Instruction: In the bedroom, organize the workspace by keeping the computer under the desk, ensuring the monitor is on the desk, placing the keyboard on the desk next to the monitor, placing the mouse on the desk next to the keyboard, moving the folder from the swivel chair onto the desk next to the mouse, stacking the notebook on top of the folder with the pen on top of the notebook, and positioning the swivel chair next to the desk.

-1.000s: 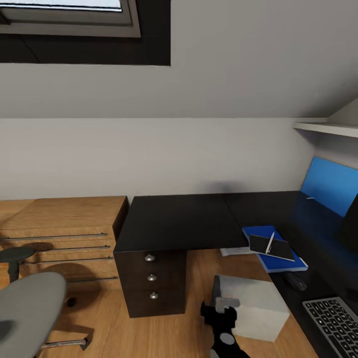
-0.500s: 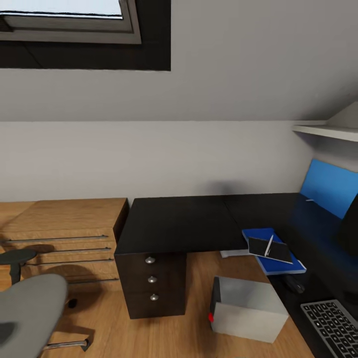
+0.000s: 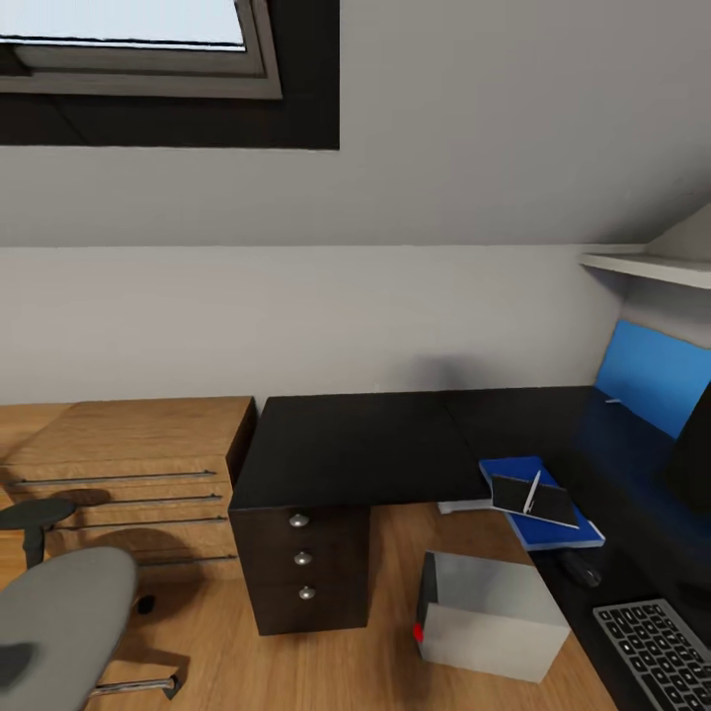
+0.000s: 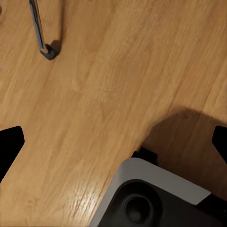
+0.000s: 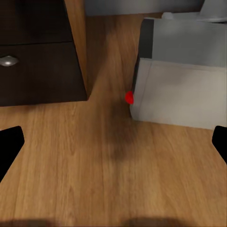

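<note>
My right pincer (image 5: 113, 144) hangs wide open and empty, the left pincer (image 4: 113, 144) likewise. The light grey tower computer (image 5: 179, 90) stands just ahead of the right fingertips, beside the glossy black desk (image 3: 607, 444). I'd push low and square on its flat side so it slides under without twisting

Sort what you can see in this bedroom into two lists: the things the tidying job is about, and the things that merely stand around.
Part of the job: desk, folder, notebook, pen, keyboard, computer, swivel chair.

Just standing around: drawer cabinet, low wooden bench, window, wall shelf.
</note>
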{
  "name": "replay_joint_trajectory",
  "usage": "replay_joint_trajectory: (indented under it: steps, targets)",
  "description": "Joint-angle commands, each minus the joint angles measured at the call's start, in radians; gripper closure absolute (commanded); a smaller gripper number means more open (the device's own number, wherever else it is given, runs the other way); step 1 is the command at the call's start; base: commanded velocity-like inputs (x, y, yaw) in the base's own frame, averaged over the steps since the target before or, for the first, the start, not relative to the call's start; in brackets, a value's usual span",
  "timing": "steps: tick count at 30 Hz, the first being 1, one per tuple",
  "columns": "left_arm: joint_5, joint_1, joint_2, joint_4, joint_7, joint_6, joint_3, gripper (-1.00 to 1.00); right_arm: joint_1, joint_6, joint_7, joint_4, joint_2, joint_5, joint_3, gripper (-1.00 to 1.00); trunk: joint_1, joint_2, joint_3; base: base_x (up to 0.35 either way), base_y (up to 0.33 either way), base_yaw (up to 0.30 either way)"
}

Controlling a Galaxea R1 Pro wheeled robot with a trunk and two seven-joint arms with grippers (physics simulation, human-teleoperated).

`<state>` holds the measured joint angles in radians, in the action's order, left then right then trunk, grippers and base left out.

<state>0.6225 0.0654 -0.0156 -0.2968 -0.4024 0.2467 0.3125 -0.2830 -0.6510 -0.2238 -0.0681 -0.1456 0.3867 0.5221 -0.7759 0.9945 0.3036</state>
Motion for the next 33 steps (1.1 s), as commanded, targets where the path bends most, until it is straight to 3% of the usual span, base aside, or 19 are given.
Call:
replay_joint_trajectory:
  steps: [1,18,20,22,25,26,27,30,33]
  targets:
    - [0.009,0.001,-0.001,-0.001,-0.005,0.004,0.008,-1.0,-0.001,-0.001,-0.006,0.001,0.0,0.004,0.009,-1.0,0.004,-0.006,-0.002,-0.006,0.0,0.0]
    - [0.01,0.001,-0.001,0.004,-0.006,0.001,0.007,-1.0,-0.001,0.013,-0.006,0.017,-0.004,0.003,0.013,-1.0,0.069,-0.125,-0.045,-0.182,0.0,0.151]
    - [0.01,0.001,-0.004,0.008,-0.004,-0.003,0.006,-1.0,-0.001,0.017,-0.007,0.03,0.0,0.004,0.009,-1.0,0.077,-0.139,-0.049,-0.005,0.0,0.221]
    - [0.009,0.001,-0.004,0.048,-0.003,0.006,0.006,-1.0,0.0,0.016,-0.007,0.068,0.025,0.005,0.007,-1.0,0.084,-0.153,-0.054,-0.002,0.0,0.224]
    - [0.009,0.001,-0.004,0.102,-0.003,0.059,0.006,-1.0,0.004,0.007,-0.008,0.082,0.057,0.005,0.008,-1.0,0.096,-0.174,-0.06,-0.001,0.0,0.228]
    - [0.008,0.001,-0.002,0.153,-0.003,0.15,0.008,-1.0,0.024,-0.017,-0.008,0.087,0.071,0.004,0.009,-1.0,0.1,-0.181,-0.063,0.0,0.0,0.229]
    - [0.008,0.001,-0.001,0.173,-0.002,0.186,0.008,-1.0,0.034,-0.031,-0.008,0.088,0.074,0.003,0.009,-1.0,0.104,-0.188,-0.065,0.0,0.0,0.229]
    - [0.006,0.001,0.003,0.248,0.014,0.394,0.009,-1.0,0.089,-0.176,-0.009,0.09,0.084,0.0,0.009,-1.0,0.115,-0.209,-0.072,0.0,0.0,0.23]
    - [0.006,0.001,0.004,0.266,0.084,0.464,0.009,-1.0,0.116,-0.293,-0.009,0.091,0.085,-0.001,0.01,-1.0,0.127,-0.23,-0.078,0.0,0.0,0.23]
